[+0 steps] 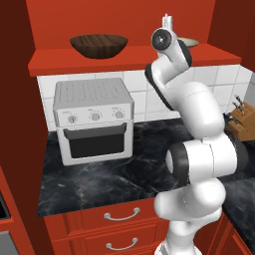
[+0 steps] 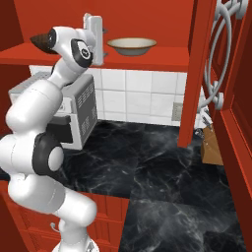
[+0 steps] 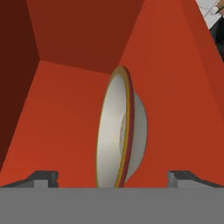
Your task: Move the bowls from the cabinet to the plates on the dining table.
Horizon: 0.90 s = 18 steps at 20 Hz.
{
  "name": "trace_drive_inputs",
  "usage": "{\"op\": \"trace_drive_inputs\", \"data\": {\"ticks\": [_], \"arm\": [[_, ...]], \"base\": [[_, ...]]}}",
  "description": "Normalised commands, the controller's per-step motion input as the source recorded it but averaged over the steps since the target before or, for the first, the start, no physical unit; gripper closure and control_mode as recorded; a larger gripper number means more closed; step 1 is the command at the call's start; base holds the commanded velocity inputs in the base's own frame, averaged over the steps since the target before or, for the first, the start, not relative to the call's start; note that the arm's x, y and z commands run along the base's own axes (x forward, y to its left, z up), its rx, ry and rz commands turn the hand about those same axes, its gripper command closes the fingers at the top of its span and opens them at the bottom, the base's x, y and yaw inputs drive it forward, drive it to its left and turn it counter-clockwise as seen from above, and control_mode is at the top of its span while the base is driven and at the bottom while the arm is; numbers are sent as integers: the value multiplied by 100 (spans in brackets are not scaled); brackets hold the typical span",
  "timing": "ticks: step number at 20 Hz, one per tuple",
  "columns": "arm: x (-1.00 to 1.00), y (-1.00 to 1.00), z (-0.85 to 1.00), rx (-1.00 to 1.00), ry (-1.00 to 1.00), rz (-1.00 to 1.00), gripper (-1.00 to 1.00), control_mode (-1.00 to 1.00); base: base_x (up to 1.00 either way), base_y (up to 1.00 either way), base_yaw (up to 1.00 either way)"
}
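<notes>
A: Right, start at your gripper [image 3: 112,178]. Its two fingertips [image 3: 41,178] stand spread as wide as they go, nothing between them yet, and the hand is rolled onto its side, so in the hand view the shelf [image 3: 175,87] stands upright like a wall.

B: So where is the bowl from there?

A: Straight ahead of you. The cream bowl [image 3: 114,133] sits on that shelf inside the cabinet [image 2: 147,19], and its ochre rim runs along the line midway between your fingertips, edge-on to the opening. From the right base view the same bowl [image 2: 132,46] lies just to the right of the hand [image 2: 94,34], near it but not touching.

B: And the other one?

A: The wooden bowl [image 1: 98,45] is on the same shelf, well to the left of the cream bowl, past the arm. You are plainly nearer the cream one.

B: What does the next move turn on?

A: I judge it turns on that rim. One finger has to pass inside the bowl, the other outside its wall. Drift off that line and you would likely push the bowl along the shelf.
</notes>
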Motion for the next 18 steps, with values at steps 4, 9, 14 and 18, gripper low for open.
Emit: {"op": "trace_drive_inputs", "data": {"ticks": [4,9,14,18], "arm": [[48,2,-16,5,0,0,-100,-100],[44,4,-17,4,0,0,-100,-100],[50,4,-12,2,-3,0,-100,-100],[62,7,-5,1,-11,0,-100,-100]], "base": [[0,0,0],[0,0,0],[0,0,0],[0,0,0]]}}
